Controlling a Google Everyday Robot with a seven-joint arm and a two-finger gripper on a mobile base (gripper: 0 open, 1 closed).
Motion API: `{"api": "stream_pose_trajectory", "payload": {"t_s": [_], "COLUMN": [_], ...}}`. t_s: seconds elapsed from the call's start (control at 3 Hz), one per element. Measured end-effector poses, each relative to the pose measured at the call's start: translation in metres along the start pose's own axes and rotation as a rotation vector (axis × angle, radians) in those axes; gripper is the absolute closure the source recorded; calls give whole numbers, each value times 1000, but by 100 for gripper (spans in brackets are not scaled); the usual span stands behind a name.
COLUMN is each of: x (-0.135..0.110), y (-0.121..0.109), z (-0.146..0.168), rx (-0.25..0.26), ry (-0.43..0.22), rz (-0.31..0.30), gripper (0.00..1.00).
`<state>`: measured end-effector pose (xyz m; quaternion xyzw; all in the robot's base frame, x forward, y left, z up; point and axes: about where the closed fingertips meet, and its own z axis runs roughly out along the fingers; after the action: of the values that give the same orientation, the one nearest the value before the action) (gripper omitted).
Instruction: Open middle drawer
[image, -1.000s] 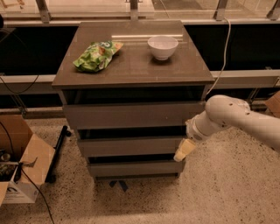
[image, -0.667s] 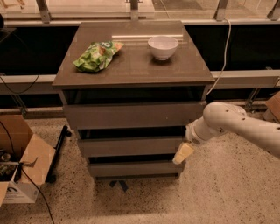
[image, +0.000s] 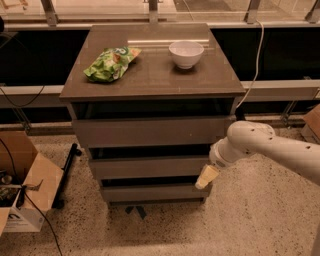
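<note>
The middle drawer (image: 150, 167) is the mid-sized flat grey-brown front, between the taller top front (image: 150, 131) and the smaller bottom front (image: 150, 192). It sits in line with the stepped stack, with a dark gap above it. My gripper (image: 206, 177), with its cream tip, hangs from the white arm (image: 260, 145) that comes in from the right. It is at the right end of the middle drawer front, by its lower corner, just above the bottom front.
A green snack bag (image: 110, 62) and a white bowl (image: 186, 53) lie on the cabinet top (image: 150, 82). An open cardboard box (image: 22, 185) and cables sit on the floor at left. A black bar (image: 65, 175) leans by the cabinet's left side.
The arm has sunk slightly and shifted a little left, bringing the gripper lower along the right end of the middle drawer front. The drawers have not moved.
</note>
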<state>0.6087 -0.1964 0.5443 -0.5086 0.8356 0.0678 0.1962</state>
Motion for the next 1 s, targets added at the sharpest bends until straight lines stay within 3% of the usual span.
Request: {"api": "stream_pose_trajectory", "payload": {"t_s": [1.0], "x": [-16], "y": [-14], "z": [93], "rx": [-129], "ry": [-178], "rz": [18], "gripper": [0]}}
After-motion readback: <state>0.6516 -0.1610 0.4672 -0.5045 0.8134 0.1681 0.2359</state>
